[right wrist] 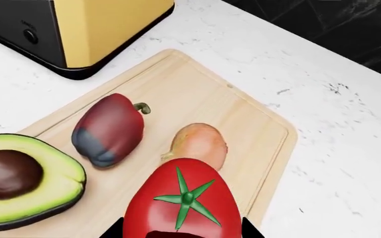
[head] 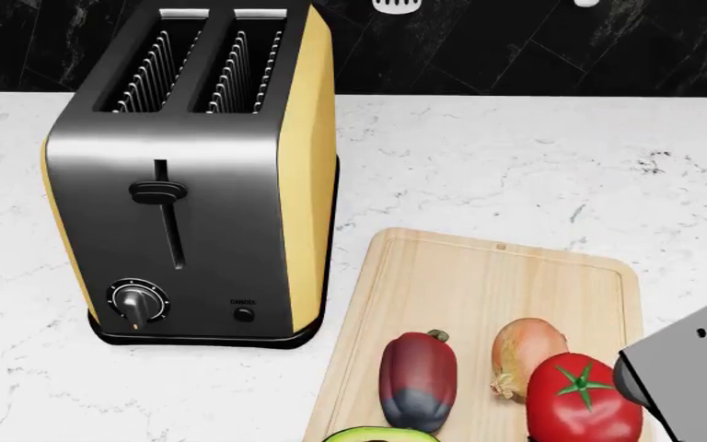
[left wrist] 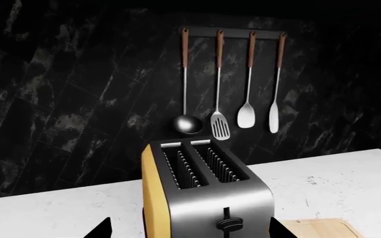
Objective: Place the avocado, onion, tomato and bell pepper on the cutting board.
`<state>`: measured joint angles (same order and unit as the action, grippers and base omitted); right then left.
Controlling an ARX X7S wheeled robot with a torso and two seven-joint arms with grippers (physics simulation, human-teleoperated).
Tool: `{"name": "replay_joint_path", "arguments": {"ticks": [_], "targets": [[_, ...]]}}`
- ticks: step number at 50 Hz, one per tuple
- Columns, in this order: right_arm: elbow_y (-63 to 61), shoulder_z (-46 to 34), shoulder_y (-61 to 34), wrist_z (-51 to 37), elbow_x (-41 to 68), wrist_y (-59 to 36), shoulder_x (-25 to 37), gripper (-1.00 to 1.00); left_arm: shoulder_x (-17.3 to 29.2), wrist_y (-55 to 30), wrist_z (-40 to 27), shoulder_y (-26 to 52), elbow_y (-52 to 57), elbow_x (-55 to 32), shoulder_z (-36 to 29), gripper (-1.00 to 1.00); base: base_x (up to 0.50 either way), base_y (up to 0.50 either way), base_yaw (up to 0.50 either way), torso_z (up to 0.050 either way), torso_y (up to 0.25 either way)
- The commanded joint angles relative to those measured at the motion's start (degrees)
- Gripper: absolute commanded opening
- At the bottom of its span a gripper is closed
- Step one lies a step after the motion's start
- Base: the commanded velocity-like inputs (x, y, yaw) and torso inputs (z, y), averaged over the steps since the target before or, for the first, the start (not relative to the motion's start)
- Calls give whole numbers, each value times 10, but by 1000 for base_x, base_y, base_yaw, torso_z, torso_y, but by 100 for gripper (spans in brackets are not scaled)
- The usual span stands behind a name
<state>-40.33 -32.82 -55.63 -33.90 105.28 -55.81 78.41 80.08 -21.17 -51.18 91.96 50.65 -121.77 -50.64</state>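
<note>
The light-wood cutting board [head: 489, 285] lies right of the toaster. On it are the dark red bell pepper [head: 419, 379], the tan onion [head: 523, 354] and the halved avocado [head: 378, 434], which is cut off at the frame's edge. The red tomato [head: 584, 401] sits in front of the onion and overlaps it. In the right wrist view my right gripper [right wrist: 183, 230] is shut on the tomato [right wrist: 184, 198] over the board [right wrist: 197, 89], near the onion [right wrist: 200, 144], pepper [right wrist: 109, 130] and avocado [right wrist: 25, 183]. My left gripper [left wrist: 190, 230] is open and empty, facing the toaster.
A steel and yellow toaster [head: 194, 175] stands on the white marble counter [head: 514, 157], close to the board's left edge. Utensils hang on a rail [left wrist: 233, 33] on the black wall behind. My right arm [head: 698, 364] enters at the lower right.
</note>
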Motion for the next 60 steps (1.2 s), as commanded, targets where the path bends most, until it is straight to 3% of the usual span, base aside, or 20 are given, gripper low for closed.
{"name": "replay_joint_path", "arguments": {"ticks": [1,26,27,35,43,60], "targets": [[-12,5,45,35,-75,38,-22,-100,-7,-9,19,1,0,5,20,100,0,0,0,0,0],[-7,-8,64,40,-98,40,-47,-100,11,5,26,-18,10,13,23,100,0,0,0,0,0],[-7,-7,63,40,-96,40,-46,100,10,5,26,-19,10,14,23,100,0,0,0,0,0],[-14,13,20,24,-57,25,-34,100,10,4,25,-21,10,14,24,100,0,0,0,0,0],[-27,47,-80,-14,29,-19,-17,100,2,-5,19,-12,5,5,30,100,0,0,0,0,0],[-43,73,-296,-187,198,-38,-50,100,-11,-13,18,0,-2,5,43,100,0,0,0,0,0]]}}
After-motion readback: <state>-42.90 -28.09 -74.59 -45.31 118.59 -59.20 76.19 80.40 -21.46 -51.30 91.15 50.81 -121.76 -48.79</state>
